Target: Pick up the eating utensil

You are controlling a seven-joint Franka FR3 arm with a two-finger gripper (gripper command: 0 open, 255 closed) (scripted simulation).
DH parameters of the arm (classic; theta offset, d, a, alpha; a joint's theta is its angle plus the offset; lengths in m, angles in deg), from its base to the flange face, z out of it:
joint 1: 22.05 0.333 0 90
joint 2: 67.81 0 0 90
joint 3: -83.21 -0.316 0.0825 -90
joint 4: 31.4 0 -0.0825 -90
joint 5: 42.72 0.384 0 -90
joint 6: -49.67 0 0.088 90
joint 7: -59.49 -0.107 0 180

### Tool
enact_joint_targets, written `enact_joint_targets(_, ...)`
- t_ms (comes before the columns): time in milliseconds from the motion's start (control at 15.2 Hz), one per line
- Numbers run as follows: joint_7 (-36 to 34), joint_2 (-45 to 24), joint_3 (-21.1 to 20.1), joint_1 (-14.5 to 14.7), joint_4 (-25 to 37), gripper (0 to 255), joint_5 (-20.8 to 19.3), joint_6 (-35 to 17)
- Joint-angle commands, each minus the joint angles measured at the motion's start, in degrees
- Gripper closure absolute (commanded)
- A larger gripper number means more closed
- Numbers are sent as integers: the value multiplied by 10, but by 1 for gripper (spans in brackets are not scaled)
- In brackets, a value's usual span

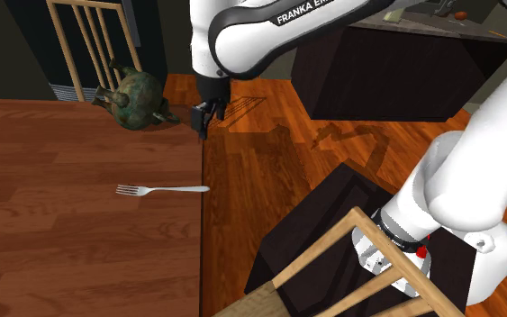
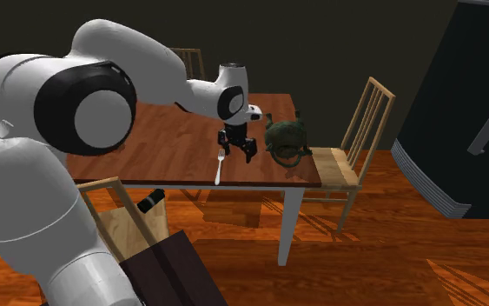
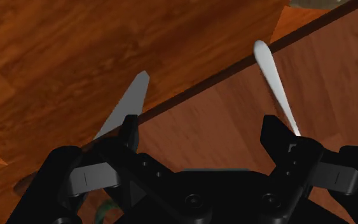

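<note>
On the brown wooden bench (image 1: 62, 243) in the shoulder view, a slim silver metal fork (image 1: 163, 189) lies flat. Its tines point to that view's left and its handle tip ends just at the bench's edge. The all-black two-finger hand (image 1: 203, 119) hangs above that same edge, close to the fork and near a round, dark green, mottled pot (image 1: 137, 97) standing on the bench. A pale wooden chair (image 1: 87, 40) stands behind the pot.

In the second exterior view, the hand (image 2: 238, 149) hovers over the bench (image 2: 147, 130) between the fork (image 2: 220, 165) and the green pot (image 2: 286, 139). Its fingers are spread and hold nothing. A second pale wooden chair (image 2: 360, 130) stands at the bench's end.

In the wrist view, the hand (image 3: 203, 130) is released, its two fingers (image 3: 130, 130) standing wide apart with bare wood between them. The fork's pale handle (image 3: 273, 79) lies on the bench (image 3: 222, 127) just beyond one fingertip, close to the edge.
</note>
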Motion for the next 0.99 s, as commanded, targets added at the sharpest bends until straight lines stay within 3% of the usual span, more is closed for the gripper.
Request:
enact_joint_targets(0,-5,-37,-10,11,24,0,-8,-13)
enact_joint_targets(924,-12,-285,-45,104,244,0,-82,-33)
